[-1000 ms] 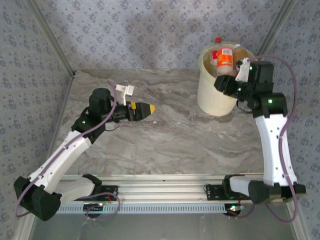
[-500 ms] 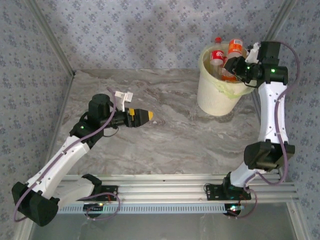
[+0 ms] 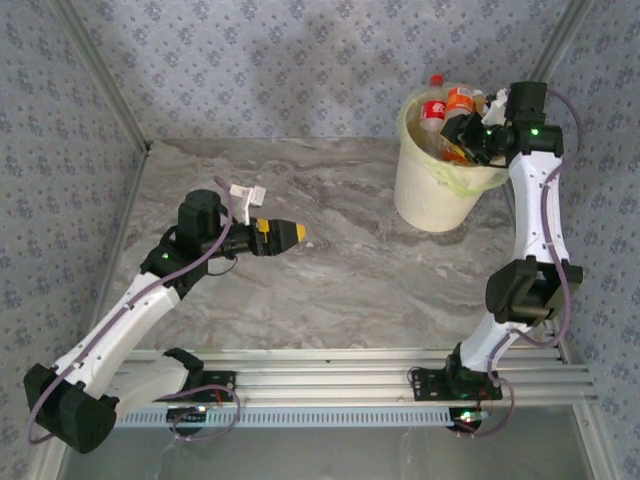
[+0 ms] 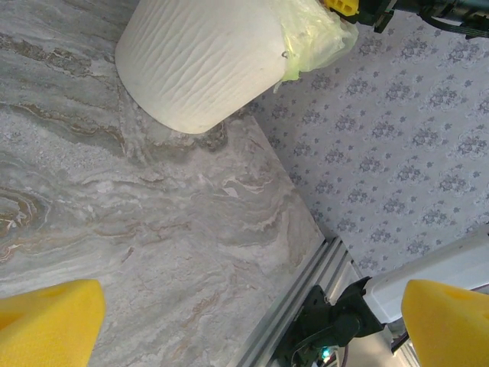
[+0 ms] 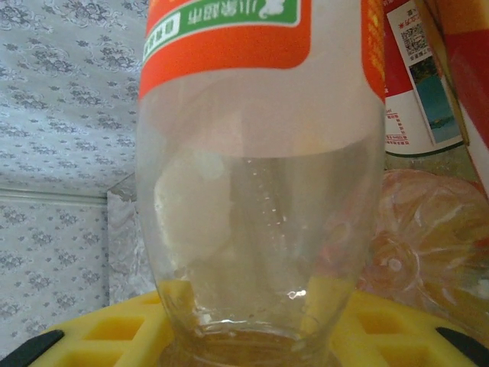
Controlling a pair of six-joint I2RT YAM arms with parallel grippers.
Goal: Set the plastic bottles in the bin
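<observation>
Bottle point(image 3: 461, 100), orange-labelled: carried from the near rim to farther over the full bin point(image 3: 425, 195), table's point(image 3: 350, 280) far right corner. Right gripper point(image 3: 468, 132) against it, grip undeterminable; release judged near. Left gripper point(image 3: 292, 234) apart, empty.

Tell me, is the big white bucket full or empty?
Full. In the top view, several bottles are crowded together and poke up past the rim of the bucket.

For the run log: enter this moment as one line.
left pincer: open, empty, over table | right pincer: above bin, orange-label bottle against its pad, grip unclear | bin: other bottles inside
</observation>
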